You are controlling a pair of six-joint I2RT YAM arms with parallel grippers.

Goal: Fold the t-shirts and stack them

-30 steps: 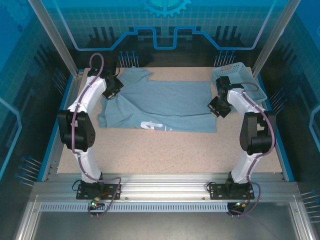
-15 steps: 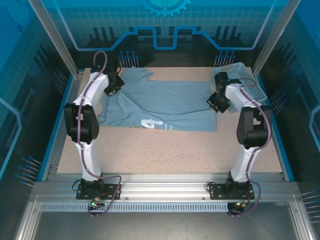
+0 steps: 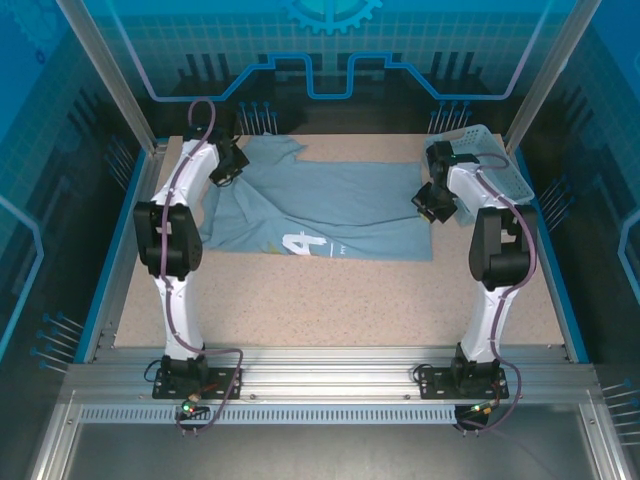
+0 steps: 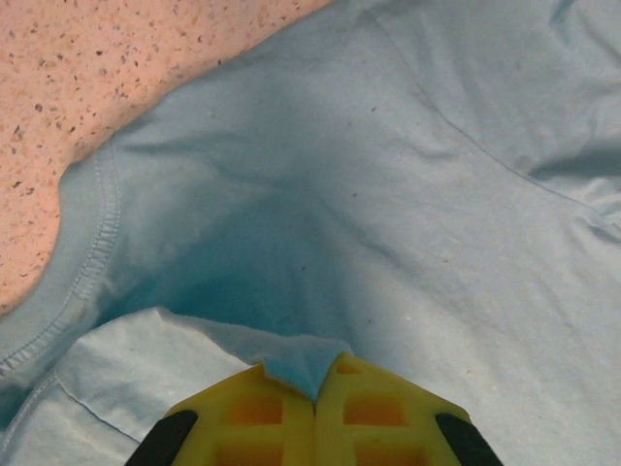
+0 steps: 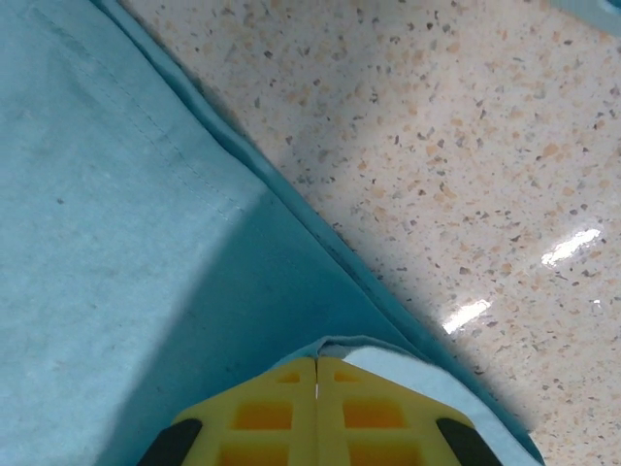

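One pale blue t-shirt [image 3: 330, 205] lies across the back half of the table, with white lettering [image 3: 300, 243] showing at its near edge. My left gripper [image 3: 228, 168] is at the shirt's left side, and its yellow fingers [image 4: 262, 408] are shut on a lifted fold of the t-shirt [image 4: 388, 194]. My right gripper [image 3: 432, 203] is at the shirt's right edge. In the right wrist view its jaws are shut on the hem of the t-shirt [image 5: 116, 194], held just above the table. Left gripper [image 4: 315, 383] and right gripper [image 5: 317, 374] both pinch cloth.
A light blue mesh basket [image 3: 490, 160] stands at the back right corner, right behind my right arm. The speckled beige table [image 3: 330, 310] stretches bare from the shirt to the arm bases. Blue rails and frame posts border the table.
Both arms have reached further toward the back, carrying the pinched cloth with them. The shirt's near edge has shifted back and more of the white lettering shows.
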